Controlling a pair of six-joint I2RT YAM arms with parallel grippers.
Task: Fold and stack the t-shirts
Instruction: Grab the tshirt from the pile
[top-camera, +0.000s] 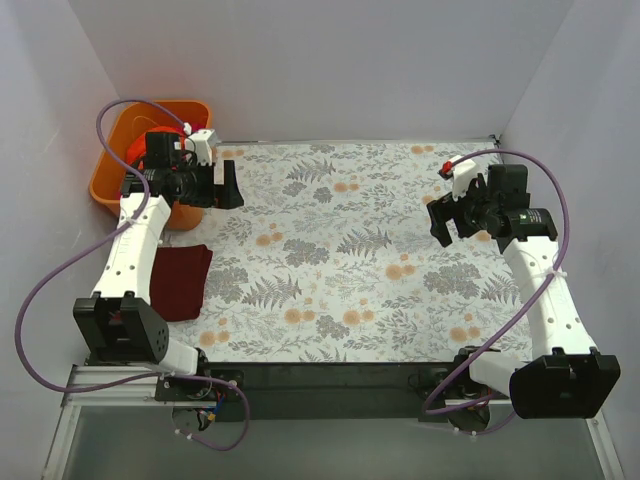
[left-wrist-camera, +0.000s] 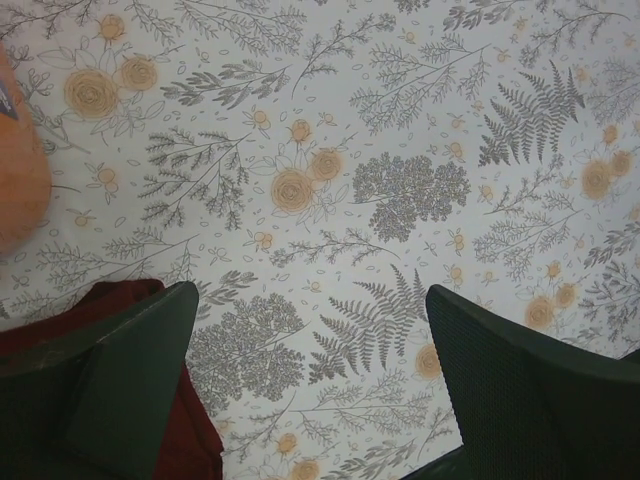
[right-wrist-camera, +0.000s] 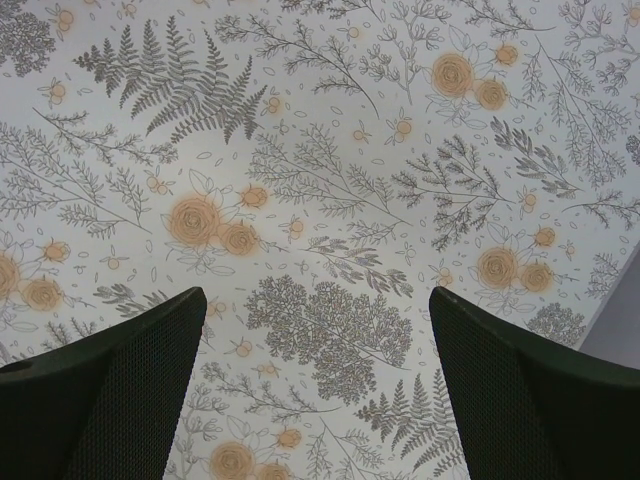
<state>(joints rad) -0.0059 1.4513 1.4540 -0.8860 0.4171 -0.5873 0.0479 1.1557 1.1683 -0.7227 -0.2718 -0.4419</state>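
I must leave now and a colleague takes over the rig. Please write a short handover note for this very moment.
Left gripper: open, empty, above the table near the tub.
Right gripper: open, empty, above bare table on the right.
Maroon shirt: lies folded at the table's left side.
Done: one shirt folded, it seems.
Left: more shirts are in view in the tub. The tub's inside is mostly hidden, so check there first.
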